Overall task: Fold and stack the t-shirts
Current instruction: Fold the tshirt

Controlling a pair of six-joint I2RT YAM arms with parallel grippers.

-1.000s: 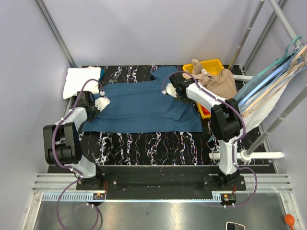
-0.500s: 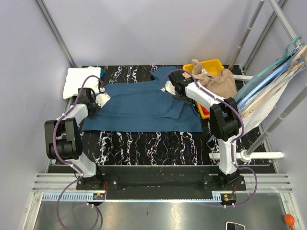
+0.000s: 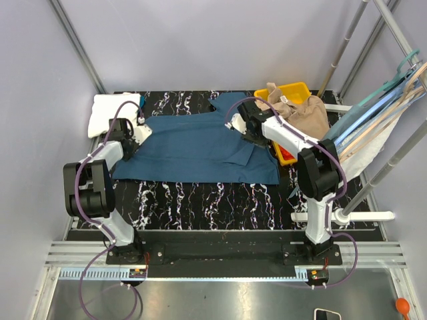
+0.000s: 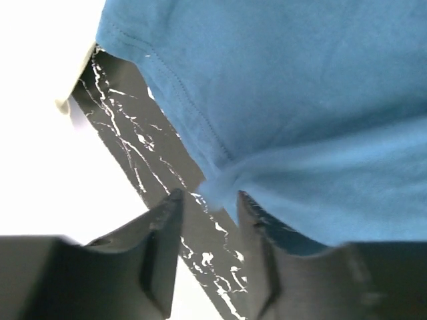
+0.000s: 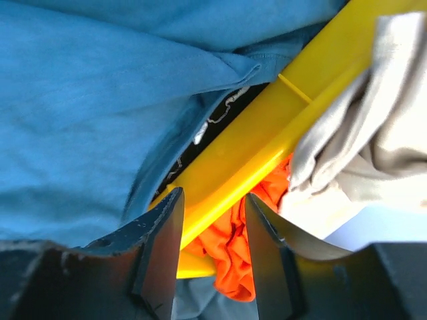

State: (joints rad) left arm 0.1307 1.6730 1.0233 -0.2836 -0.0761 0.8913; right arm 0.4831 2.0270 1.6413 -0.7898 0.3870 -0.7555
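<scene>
The left gripper (image 4: 209, 197) and right gripper (image 5: 212, 197), shut a second ago, now stand partly open and hold nothing. The released teal t-shirt (image 3: 193, 150) lies flat on the table (image 3: 200, 197).

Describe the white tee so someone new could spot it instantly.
Start at the black marbled table with the big teal-blue t-shirt spread across it. At the table's far left corner lies the white t-shirt as a compact folded bundle. It is the only white garment on the table; the tan t-shirt is heaped on the yellow bin at far right.
</scene>
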